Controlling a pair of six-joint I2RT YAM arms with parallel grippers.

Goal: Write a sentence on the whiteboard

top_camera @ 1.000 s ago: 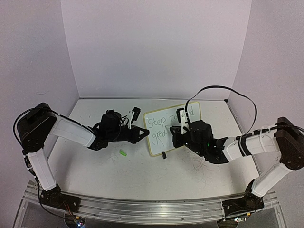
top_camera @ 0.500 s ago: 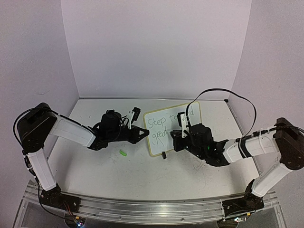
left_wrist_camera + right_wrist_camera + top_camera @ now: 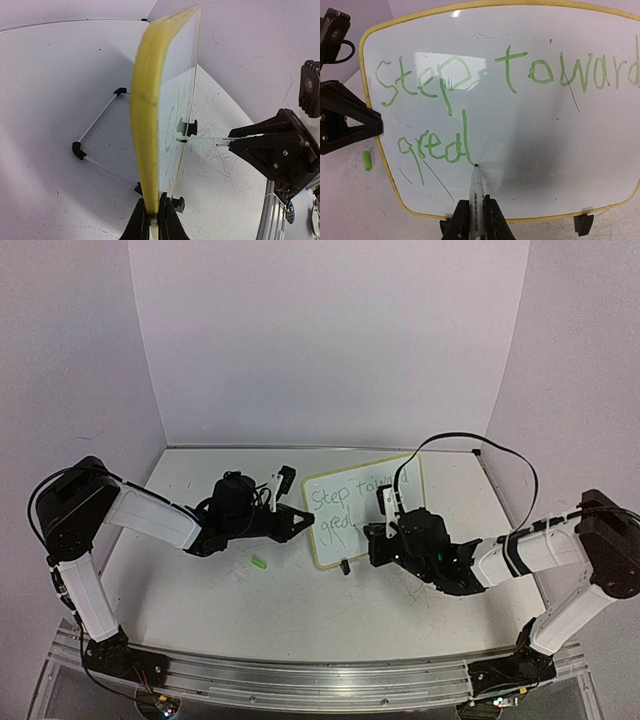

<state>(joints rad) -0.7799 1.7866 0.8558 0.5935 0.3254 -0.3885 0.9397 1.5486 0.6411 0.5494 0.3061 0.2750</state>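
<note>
Where the whiteboard (image 3: 335,542) stands on its wire stand near the middle of the bench (image 3: 300,615), you find the left gripper (image 3: 154,212) clamped on its yellow rim. The right gripper (image 3: 476,212) is closed on a marker (image 3: 476,187), whose tip touches the board at the foot of the last stroke of the sentence (image 3: 510,70). So far it reads "step toward" over "grea" and one tall stroke. A green cap (image 3: 259,562) lies on the bench just left of the board.

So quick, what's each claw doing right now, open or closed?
Left gripper: closed, pinching the whiteboard by its rim.
Right gripper: closed on a marker, tip at the board.
</note>
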